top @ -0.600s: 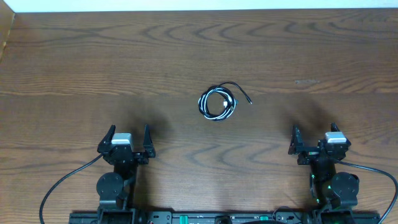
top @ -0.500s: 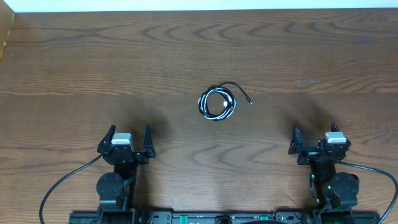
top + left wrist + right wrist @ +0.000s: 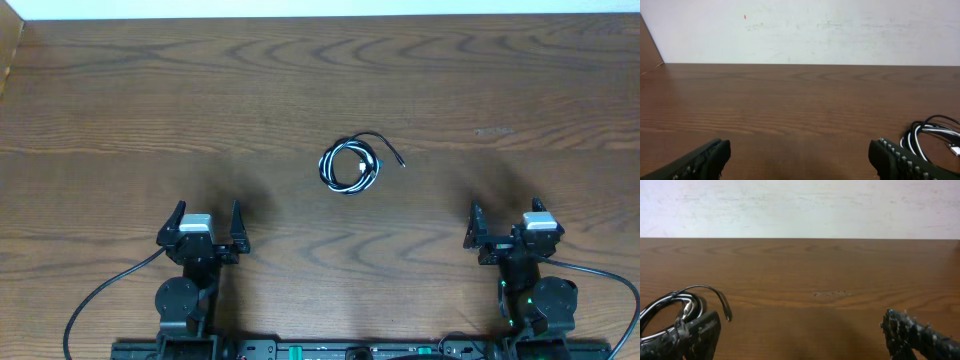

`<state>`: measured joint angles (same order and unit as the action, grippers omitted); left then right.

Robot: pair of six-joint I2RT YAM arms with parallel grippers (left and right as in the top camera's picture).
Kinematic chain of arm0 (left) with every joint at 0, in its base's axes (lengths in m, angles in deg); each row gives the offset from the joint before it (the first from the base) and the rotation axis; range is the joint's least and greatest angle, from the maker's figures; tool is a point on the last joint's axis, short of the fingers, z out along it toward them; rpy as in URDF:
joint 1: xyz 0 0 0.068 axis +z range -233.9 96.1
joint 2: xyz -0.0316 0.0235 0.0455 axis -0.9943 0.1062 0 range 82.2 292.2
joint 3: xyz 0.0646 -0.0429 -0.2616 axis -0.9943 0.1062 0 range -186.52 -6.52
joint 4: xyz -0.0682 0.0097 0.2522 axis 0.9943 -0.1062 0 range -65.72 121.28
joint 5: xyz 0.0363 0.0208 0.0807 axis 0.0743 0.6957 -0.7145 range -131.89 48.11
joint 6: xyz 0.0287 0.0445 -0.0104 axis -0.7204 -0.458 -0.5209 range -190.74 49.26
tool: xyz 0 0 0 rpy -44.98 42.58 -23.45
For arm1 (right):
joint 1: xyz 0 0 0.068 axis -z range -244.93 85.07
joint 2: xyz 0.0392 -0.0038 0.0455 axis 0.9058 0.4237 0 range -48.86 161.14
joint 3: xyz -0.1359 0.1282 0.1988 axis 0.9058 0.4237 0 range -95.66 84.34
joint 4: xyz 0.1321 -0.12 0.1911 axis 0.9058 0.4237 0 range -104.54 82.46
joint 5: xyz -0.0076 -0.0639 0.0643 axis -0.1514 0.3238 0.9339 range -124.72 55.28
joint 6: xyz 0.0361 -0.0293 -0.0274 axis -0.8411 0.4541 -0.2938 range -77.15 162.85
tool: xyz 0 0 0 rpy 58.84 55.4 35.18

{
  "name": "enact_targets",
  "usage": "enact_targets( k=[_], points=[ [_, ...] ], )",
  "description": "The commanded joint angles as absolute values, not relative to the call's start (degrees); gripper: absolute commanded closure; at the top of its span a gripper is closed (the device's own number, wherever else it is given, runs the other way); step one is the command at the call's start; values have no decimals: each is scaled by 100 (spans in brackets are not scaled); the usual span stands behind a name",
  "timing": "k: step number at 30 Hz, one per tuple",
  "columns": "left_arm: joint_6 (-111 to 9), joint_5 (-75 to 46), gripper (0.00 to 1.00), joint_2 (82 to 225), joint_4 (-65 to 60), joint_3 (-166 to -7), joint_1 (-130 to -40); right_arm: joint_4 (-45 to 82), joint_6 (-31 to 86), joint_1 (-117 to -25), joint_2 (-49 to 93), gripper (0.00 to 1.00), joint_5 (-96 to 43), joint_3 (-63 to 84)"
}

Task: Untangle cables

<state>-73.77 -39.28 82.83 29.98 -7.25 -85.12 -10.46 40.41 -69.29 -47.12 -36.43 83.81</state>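
The cables lie as one small tangled coil of black and white cords in the middle of the wooden table, with a black plug end trailing to the right. The coil shows at the right edge of the left wrist view and at the left of the right wrist view. My left gripper is open and empty near the front left, well short of the coil. My right gripper is open and empty at the front right.
Thick black wires curve from the grippers down past the arms' outer sides. A white wall bounds the far side of the table. A wooden side panel stands at the far left.
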Motion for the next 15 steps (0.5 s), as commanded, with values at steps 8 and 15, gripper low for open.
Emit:
enact_targets(
  k=[8, 15],
  points=[
    [-7414, -4148, 7, 8246, 2716, -675, -8488, -1035, 3969, -6899, -4747, 1, -3626, 8402],
    [-7417, -4151, 7, 8246, 2725, -675, -8488, -1040, 4013, -6899, -4747, 1, -3650, 8402]
  ],
)
